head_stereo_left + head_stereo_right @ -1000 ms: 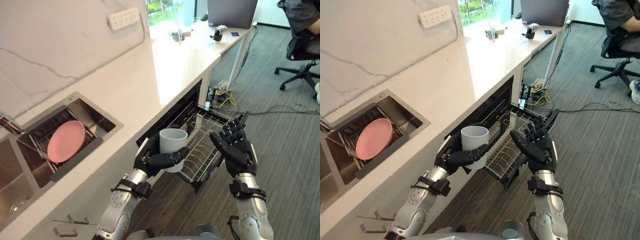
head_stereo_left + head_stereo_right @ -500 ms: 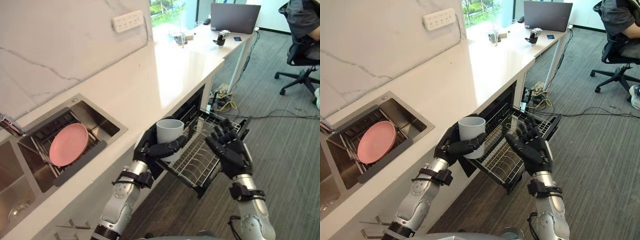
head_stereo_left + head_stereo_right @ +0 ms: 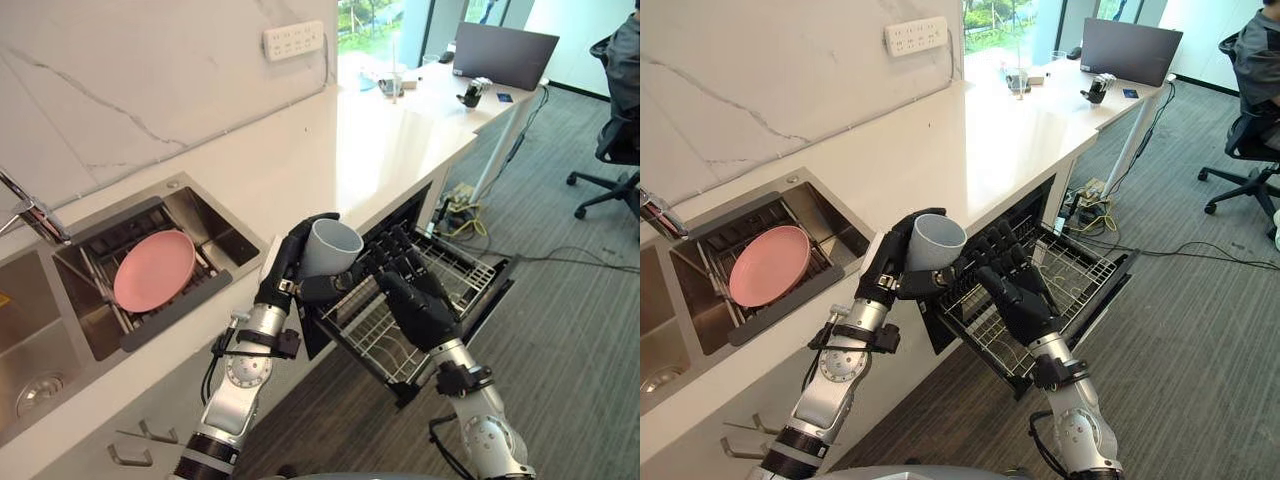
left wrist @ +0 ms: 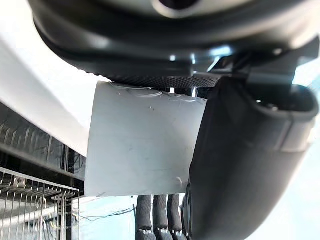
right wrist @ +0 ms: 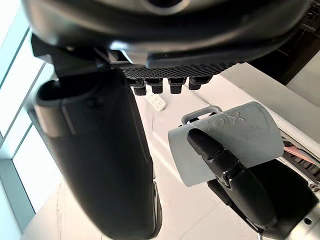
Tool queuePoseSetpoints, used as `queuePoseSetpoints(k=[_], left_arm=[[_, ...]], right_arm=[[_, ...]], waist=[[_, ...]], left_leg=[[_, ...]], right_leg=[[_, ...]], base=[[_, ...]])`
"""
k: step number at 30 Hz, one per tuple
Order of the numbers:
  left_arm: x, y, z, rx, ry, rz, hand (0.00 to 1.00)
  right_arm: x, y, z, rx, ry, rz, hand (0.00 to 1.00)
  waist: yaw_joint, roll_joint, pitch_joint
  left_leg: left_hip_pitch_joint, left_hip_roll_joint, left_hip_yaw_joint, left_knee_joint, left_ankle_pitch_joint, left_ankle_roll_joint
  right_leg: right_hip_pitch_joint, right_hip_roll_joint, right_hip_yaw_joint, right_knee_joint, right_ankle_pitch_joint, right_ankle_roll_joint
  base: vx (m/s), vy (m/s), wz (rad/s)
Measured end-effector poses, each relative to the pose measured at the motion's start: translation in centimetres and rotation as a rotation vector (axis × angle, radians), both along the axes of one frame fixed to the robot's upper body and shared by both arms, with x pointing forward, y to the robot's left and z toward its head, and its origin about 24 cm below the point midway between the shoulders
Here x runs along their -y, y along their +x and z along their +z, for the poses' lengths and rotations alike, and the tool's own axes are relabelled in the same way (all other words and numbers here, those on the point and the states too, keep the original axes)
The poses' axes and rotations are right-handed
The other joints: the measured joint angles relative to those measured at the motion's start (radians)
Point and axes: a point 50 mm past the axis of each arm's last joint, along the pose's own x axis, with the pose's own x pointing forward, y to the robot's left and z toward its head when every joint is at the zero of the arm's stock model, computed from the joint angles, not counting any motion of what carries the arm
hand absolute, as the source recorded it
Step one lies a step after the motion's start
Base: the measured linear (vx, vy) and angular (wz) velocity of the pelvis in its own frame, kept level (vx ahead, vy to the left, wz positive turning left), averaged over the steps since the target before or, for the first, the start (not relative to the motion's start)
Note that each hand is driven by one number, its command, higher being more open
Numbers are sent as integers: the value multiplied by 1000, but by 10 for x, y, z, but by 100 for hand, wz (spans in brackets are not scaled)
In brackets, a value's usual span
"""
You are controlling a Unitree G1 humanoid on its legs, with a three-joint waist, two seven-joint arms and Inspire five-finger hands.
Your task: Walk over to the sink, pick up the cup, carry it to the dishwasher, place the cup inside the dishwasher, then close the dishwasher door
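Observation:
My left hand (image 3: 288, 272) is shut on a light grey cup (image 3: 331, 247), which is tilted with its mouth up and to the right, at the counter's front edge. In the left wrist view the cup (image 4: 141, 142) lies between palm and thumb (image 4: 242, 160). My right hand (image 3: 412, 303) is open with straight fingers, just right of the cup and almost touching it, over the dishwasher's pulled-out wire rack (image 3: 455, 285). The right wrist view shows the cup (image 5: 227, 137) with the left hand's thumb across it.
A steel sink (image 3: 212, 212) at the left holds a pink plate (image 3: 154, 270) on a drainer, with a tap (image 3: 30, 212) behind. The white counter (image 3: 380, 130) runs back to a laptop (image 3: 505, 55). An office chair (image 3: 620, 150) stands on the carpet far right.
The camera has shifted. My left hand raised the cup and tilted it rightwards. My right hand moved left, close up to the cup, over the rack.

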Motion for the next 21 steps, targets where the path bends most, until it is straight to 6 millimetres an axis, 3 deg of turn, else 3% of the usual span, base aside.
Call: queuePoseSetpoints(k=[12,21], left_arm=[[15,-7,-2,25,83,-106,0],[17,-7,-2,30,82,-106,0]], right_arm=[[-19,10,-3,-88,-232,-10,100],[-30,17,6,-78,-258,-1,100]], waist=[[4,-9,-6],[6,-9,-6]], left_leg=[[-8,-1,0,1,5,3],[-5,2,-1,1,6,2]], right_leg=[[8,2,-4,-28,22,-2],[12,6,-8,-32,24,-4]], base=[[-11,1,0],[-7,-2,0]])
